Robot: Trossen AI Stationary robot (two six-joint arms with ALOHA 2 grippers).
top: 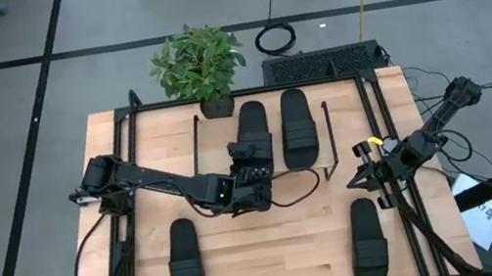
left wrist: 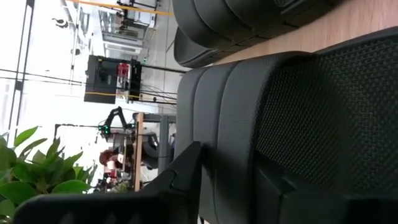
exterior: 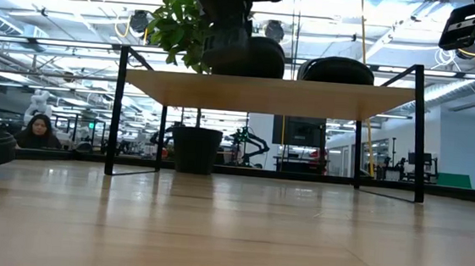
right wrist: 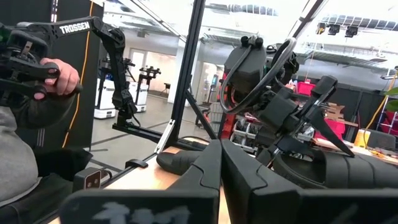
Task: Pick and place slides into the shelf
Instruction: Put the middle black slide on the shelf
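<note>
Two ribbed black slides top the shelf; left hand grasps one

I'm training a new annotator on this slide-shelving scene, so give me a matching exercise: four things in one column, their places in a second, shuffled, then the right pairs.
Things
1. potted plant
2. left hand
3. right hand
4. near-left slide

Places
A. on the bare table in front of the shelf, left side
B. over a slide on the shelf's top board
C. beside the shelf's right end, near the table's right rail
D. behind the shelf, at the table's far edge

Pairs: 1-D, 2-B, 3-C, 4-A
</note>
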